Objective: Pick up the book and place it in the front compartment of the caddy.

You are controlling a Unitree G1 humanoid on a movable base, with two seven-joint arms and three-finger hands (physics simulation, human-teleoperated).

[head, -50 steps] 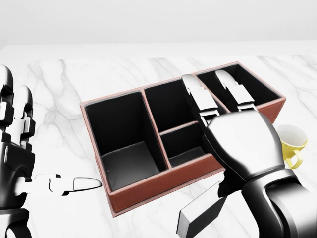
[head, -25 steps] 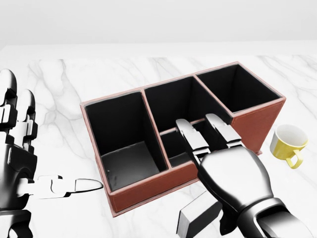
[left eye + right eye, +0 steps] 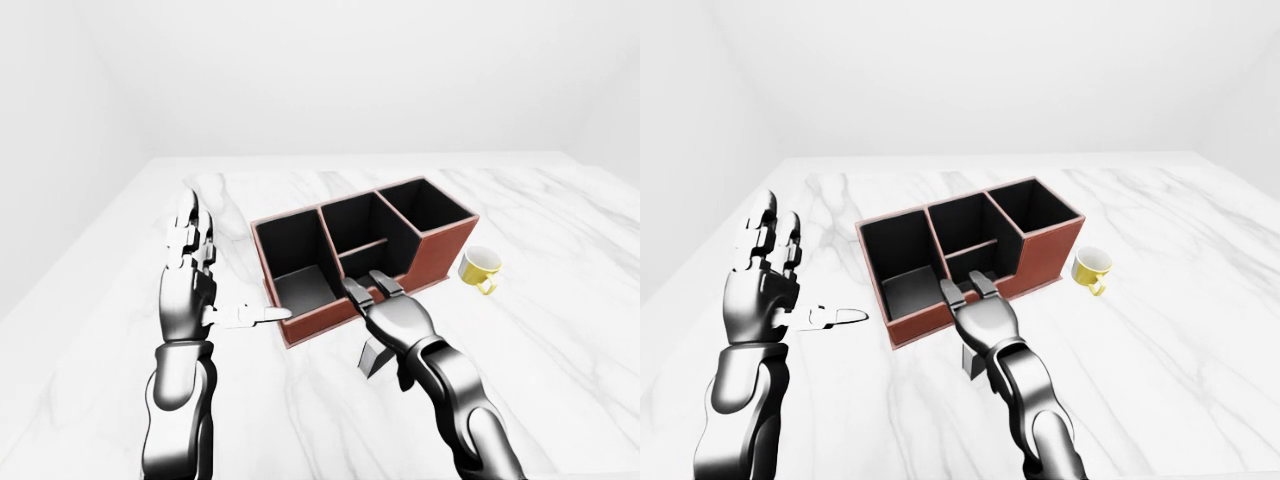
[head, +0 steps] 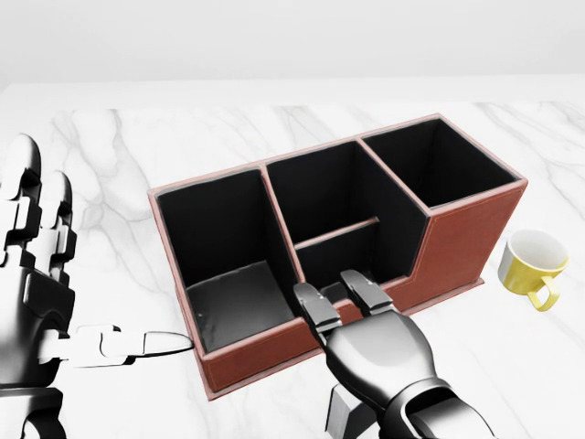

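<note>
The red-brown caddy (image 4: 265, 352) with black insides stands in the middle of the marble table (image 4: 119, 165). It has a large left compartment, a middle one split in two, and a right one. All that I can see into hold nothing. My right hand (image 4: 334, 288) hovers low at the caddy's near wall, its fingers (image 4: 315, 306) stretched out straight and open. A grey slab, apparently the book (image 3: 975, 362), stands on the table under that hand, and whether the thumb touches it is hidden. My left hand (image 4: 91, 274) is raised to the left of the caddy, open, its thumb pointing at the caddy's corner.
A yellow mug (image 4: 530, 261) stands on the table right of the caddy. White walls close off the far side, and the table's far edge (image 3: 350, 157) runs across the top of the left-eye view.
My right hand has pulled back from above the caddy's right compartments towards the bottom of the head view. The grey slab stays about where it was. The left hand has hardly moved.
</note>
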